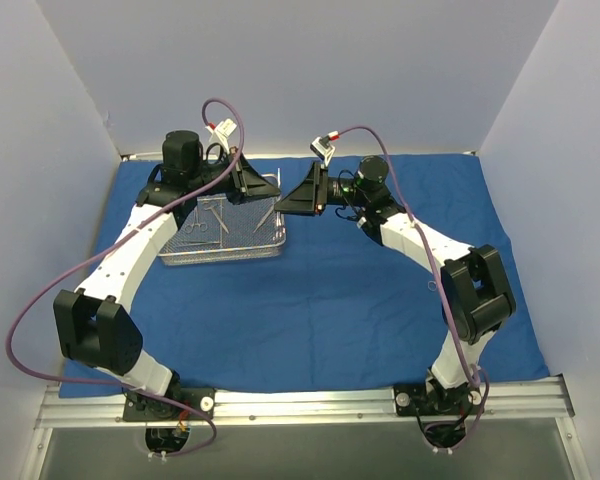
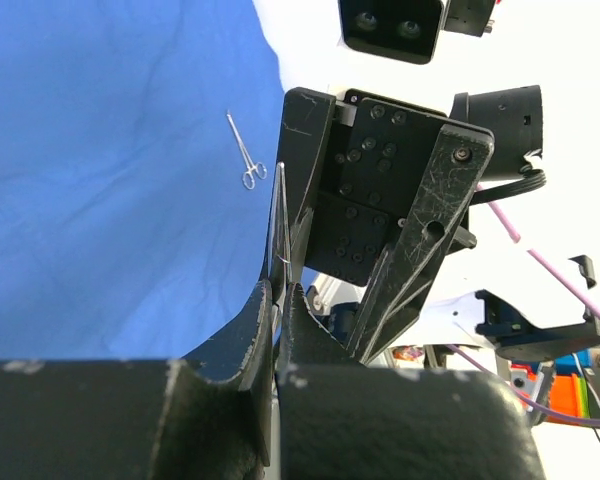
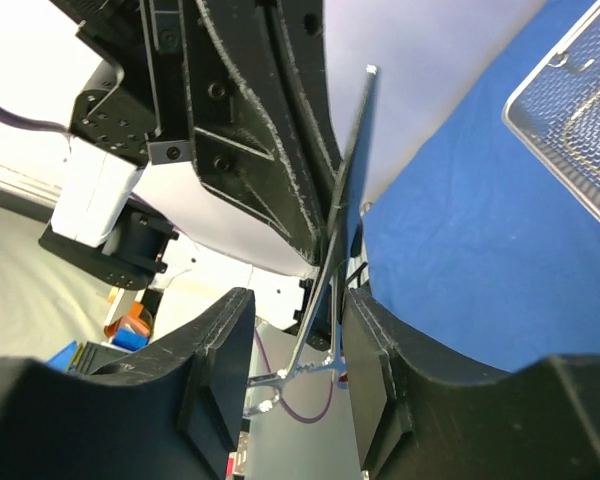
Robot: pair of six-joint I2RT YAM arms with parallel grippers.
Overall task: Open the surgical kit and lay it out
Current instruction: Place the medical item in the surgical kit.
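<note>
A robotics lab cell: plain white walls (image 1: 40, 150) enclose two cabled robot arms (image 1: 130, 250) bolted to an aluminium rail (image 1: 300, 405).

Surface inspection, from the near side.

- Cloth wrap (image 1: 330, 300): royal-blue woven fabric, matt, lightly creased.
- Tray (image 1: 225, 252): bright silver wire mesh, bare metal.
- Instruments in the tray (image 1: 212, 215): thin silvery metal, polished.
- Slim instrument (image 3: 348, 150) between the two claws: the same glossy metal, its edge reflecting dark.
- Left claw (image 2: 280, 300) and right claw (image 3: 298, 320): hard black plastic, matt, edges heavily scuffed with whitish scratches.
- Arm shells (image 1: 130, 250): smooth white plastic with a slight sheen.
- Cable (image 1: 9, 340): smooth purple sheathing.
- Rail (image 1: 310, 405): bare brushed metal.
</note>
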